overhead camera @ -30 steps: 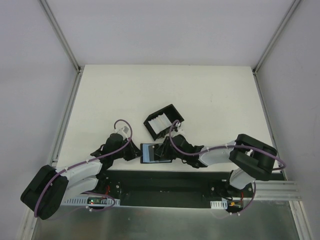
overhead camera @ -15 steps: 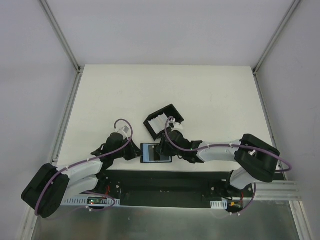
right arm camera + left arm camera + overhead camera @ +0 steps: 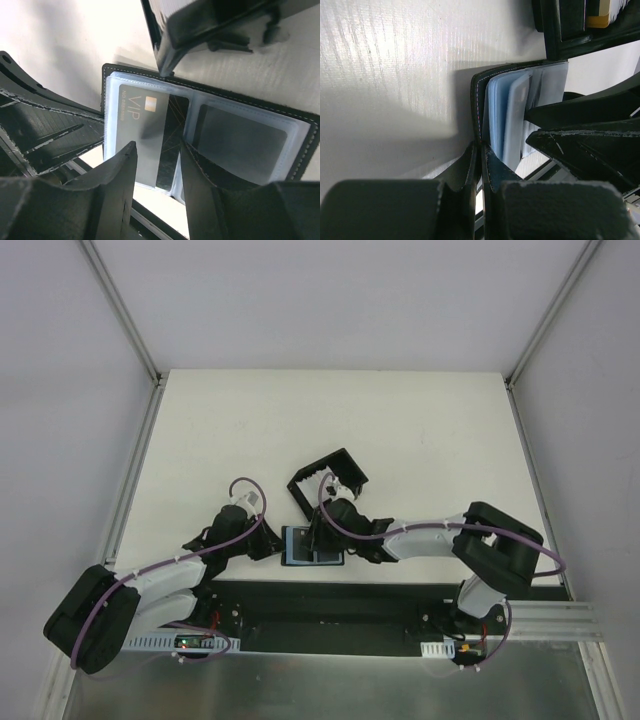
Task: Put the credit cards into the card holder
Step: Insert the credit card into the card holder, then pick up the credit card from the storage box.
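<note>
The card holder lies open near the table's front edge, its bluish-grey inside up. My left gripper is shut on its left edge, the fingertips pinching the black cover. A grey credit card marked VIP lies in the holder's left clear pocket; the right pocket looks dark. My right gripper hovers just over that card, jaws apart and gripping nothing. From above, the right gripper covers the holder's upper right part.
A black walled tray stands just behind the holder, partly hidden by the right wrist. Its wall shows in the left wrist view with pale card edges inside. The table's front edge and black base plate lie close below.
My right gripper has moved left over the open holder and its jaws have spread. The left gripper has kept its grip on the holder's edge.
</note>
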Available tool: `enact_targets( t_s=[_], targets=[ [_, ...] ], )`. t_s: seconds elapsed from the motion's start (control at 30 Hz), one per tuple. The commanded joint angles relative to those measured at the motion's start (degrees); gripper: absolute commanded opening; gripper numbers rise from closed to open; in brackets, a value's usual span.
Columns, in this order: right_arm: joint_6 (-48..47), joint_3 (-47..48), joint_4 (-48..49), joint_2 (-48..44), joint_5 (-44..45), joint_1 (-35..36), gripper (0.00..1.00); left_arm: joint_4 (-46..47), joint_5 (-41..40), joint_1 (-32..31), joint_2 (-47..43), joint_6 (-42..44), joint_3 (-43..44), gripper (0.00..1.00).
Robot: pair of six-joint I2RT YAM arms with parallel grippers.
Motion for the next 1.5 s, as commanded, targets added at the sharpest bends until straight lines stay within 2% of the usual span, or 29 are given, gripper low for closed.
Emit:
enact_targets(
  t_s=[0.0, 0.47, 0.7, 0.73, 0.83, 0.93, 1.03, 1.17, 1.47],
  targets=[
    [-0.41, 2.53, 1.63, 1.84, -2.66, 0.19, 0.42, -3.51, -2.76, -0.42, 1.51, 2.36, -0.08, 0.00],
    [-2.77, 1.04, 6.47, 0.19, -4.16, -0.07, 0.44, -3.16, -2.59, -0.33, 2.30, 2.35, 0.27, 0.00],
    [-12.87, 2.08, -5.72, -12.20, -2.66, -5.07, 0.57, -4.65, -3.64, -0.42, 3.00, 2.44, 2.28, 0.00],
    [-14.80, 3.57, -8.79, -13.44, -2.22, -5.95, 0.63, -4.83, -3.81, -0.42, 3.44, 2.53, 2.81, 0.00],
    [-20.17, 8.67, -18.64, -14.50, -1.34, -9.64, 0.64, -5.01, -4.08, -0.42, 5.19, 2.79, 4.65, 0.00],
    [-22.55, 11.84, -21.48, -14.06, -3.35, -14.20, 0.63, -5.18, -4.26, -0.33, 6.86, 2.88, 6.15, 0.00],
    [-23.96, 16.84, -23.58, -11.70, -9.50, -19.04, 0.64, -5.01, -4.43, -0.33, 8.27, 2.97, 7.30, 0.00],
    [-28.79, 25.19, -28.85, -4.33, -13.01, -22.91, 0.66, -4.74, -4.78, -0.24, 10.47, 3.23, 9.40, 0.00],
    [-31.43, 31.88, -32.20, 6.06, -16.46, -26.87, 0.67, -2.12, -4.17, 1.25, 18.02, 4.38, 15.29, 0.00]
  ],
)
